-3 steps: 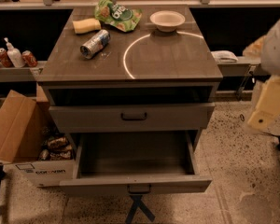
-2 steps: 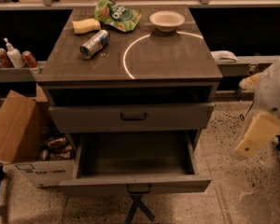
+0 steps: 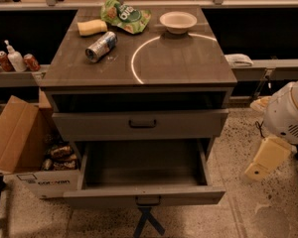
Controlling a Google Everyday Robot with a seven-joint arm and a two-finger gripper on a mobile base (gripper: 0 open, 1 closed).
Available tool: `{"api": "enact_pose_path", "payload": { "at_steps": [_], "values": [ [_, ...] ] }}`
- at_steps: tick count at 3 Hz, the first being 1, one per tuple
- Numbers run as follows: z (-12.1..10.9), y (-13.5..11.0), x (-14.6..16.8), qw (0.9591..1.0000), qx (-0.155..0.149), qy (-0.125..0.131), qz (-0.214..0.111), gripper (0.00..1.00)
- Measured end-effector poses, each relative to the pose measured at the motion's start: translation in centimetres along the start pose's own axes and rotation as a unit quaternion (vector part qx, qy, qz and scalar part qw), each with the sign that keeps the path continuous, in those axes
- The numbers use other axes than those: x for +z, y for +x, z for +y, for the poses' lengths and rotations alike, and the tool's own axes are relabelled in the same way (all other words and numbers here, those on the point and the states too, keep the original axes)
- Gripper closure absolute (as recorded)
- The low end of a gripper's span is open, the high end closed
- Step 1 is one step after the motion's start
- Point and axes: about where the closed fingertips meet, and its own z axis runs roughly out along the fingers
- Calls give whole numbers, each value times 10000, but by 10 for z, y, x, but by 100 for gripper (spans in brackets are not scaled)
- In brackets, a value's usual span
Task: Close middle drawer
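Middle drawer (image 3: pixel 144 175) gapes wide open under the table (image 3: pixel 188 63), front panel jutting out. The pincer (image 3: pixel 262 166) hangs low to its right, well apart, likely lining up a push. Jaws apart.

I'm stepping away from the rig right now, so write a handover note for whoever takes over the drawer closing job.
Claw: low at the right of the cabinet, beside the open drawer, apart from it and touching nothing.
Middle drawer: pulled far out, grey interior showing, handle at the centre of its front panel.
Done: nothing on the drawer yet.
Left: bring the claw round to the front panel and push the drawer in until it sits flush, likely from the front rather than the side.
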Motion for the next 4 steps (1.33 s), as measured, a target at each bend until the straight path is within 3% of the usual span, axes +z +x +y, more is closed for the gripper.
{"api": "enact_pose_path", "payload": {
  "at_steps": [1, 2, 3, 4],
  "values": [
    [3, 10, 40, 9989, 125, -462, 24, 0],
    [16, 10, 89, 9935, 290, -1095, 56, 0],
    [31, 4, 121, 9877, 412, -1506, 108, 0],
    [52, -1, 154, 9808, 530, -1847, 325, 26]
  ]
}}
